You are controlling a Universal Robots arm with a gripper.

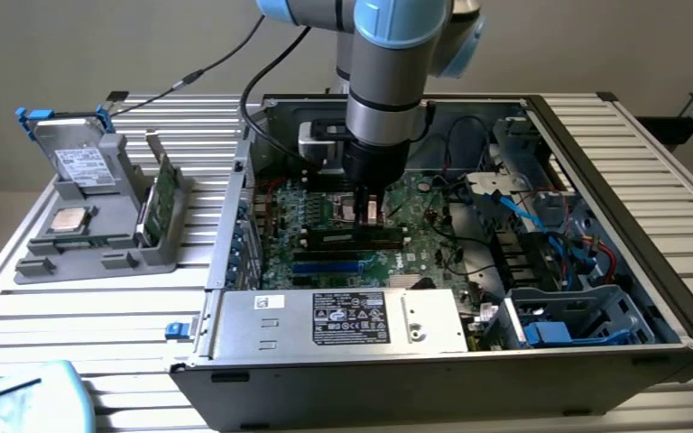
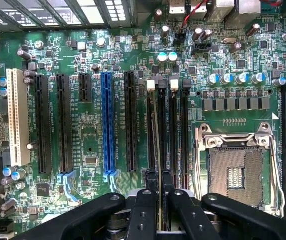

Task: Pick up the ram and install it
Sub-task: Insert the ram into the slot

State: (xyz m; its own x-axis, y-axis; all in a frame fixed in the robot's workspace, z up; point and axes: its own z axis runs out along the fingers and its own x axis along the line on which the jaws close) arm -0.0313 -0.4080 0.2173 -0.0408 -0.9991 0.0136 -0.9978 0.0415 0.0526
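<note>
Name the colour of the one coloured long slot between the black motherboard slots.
Blue plastic slot; shows best in wrist view.

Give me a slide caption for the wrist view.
Gripper holds the ram edge-on at the memory slots.

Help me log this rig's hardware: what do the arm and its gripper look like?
The arm is a silver-grey cylinder with light-blue joint caps, turning black toward the wrist. Black cables trail off beside it. The gripper is black, with jointed links dotted with round bolts and two slim fingers.
</note>
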